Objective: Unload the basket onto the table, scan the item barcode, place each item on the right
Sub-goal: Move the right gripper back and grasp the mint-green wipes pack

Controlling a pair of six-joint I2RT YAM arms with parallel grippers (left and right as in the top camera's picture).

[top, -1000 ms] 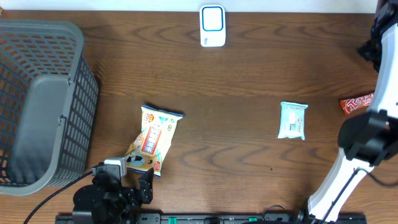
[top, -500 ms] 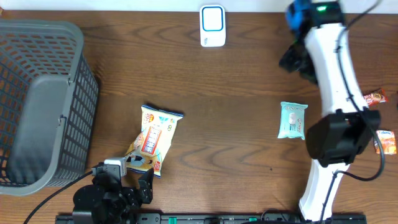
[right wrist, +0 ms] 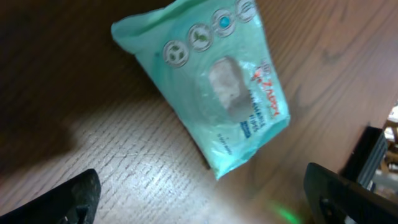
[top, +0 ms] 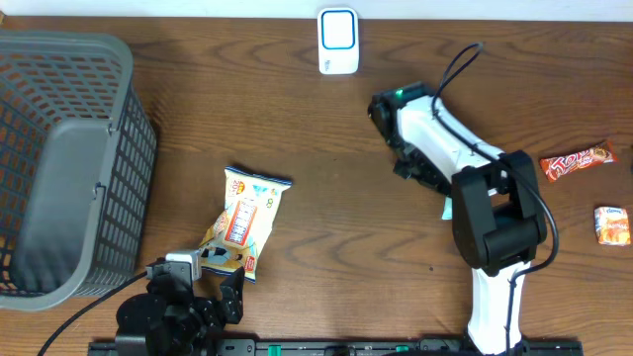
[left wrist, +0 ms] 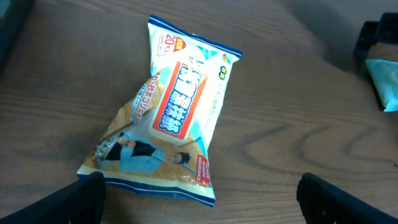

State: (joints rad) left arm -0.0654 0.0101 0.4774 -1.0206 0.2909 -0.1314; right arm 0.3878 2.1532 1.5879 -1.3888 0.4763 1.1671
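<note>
**Swung Right Arm In Over the Teal Packet**

Found the right gripper (right wrist: 208, 198) spread wide and pinching nothing, hung above the teal packet (right wrist: 211, 87), with one dark fingertip at each lower corner of the wrist view and no contact with the wrapper. Saw that packet lying flat on the wooden table (top: 326, 129), slanted in the wrist view from 11 o'clock down to 5 o'clock. From overhead, made out only a thin teal sliver of it, a little toward 3 o'clock from the table's middle, tucked against the right arm (top: 435, 133).

Compared with half a second before: had seen the same arm stretched out toward 1 o'clock and the packet in plain sight; now found the arm folded back toward the middle and laid across the packet. Noted the white scanner (top: 337, 41) unmoved at 12 o'clock, well apart from the arm. Gained a full look at the red candy bar (top: 577, 163) and the small orange packet (top: 613, 224) at the 3 o'clock edge.

Found the left gripper (left wrist: 208, 202) at 7 o'clock, likewise spread wide and empty, just short of the printed packet (left wrist: 180, 118); no change there. Saw the grey basket (top: 129, 148) at 9 o'clock as before.
</note>
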